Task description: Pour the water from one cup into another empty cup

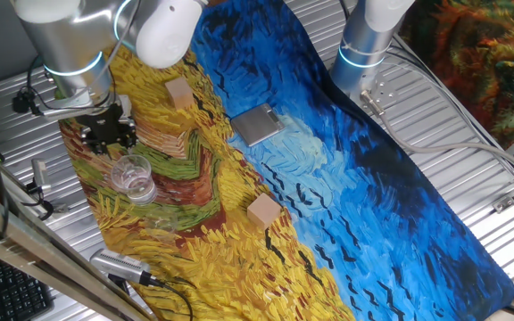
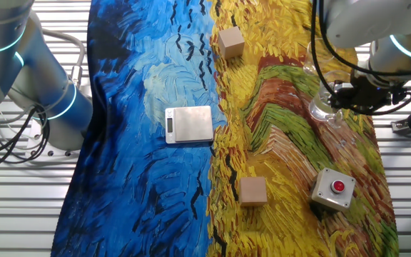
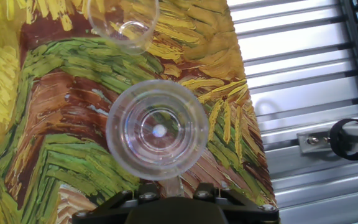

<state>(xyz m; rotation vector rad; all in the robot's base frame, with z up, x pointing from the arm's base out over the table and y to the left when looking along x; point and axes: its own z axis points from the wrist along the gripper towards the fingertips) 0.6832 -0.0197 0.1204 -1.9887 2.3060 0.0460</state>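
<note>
1. Cup (image 3: 157, 129) of water upright on cloth (image 3: 55, 137), near its edge, not yet gripped.
2. Approach stage: second cup (image 3: 124, 22) just beyond, empty.
3. Next: move to the cup of water, grip it.

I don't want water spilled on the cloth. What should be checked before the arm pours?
1. Gripper closed on cup: not yet.
2. Cup of water upright: ok, rim faces the hand camera.
3. Second cup upright: ok.
4. Second cup empty: cannot tell, clear glass.
5. Cups apart: ok, gap visible in hand view.
6. Wooden blocks clear of cups: ok.
</note>
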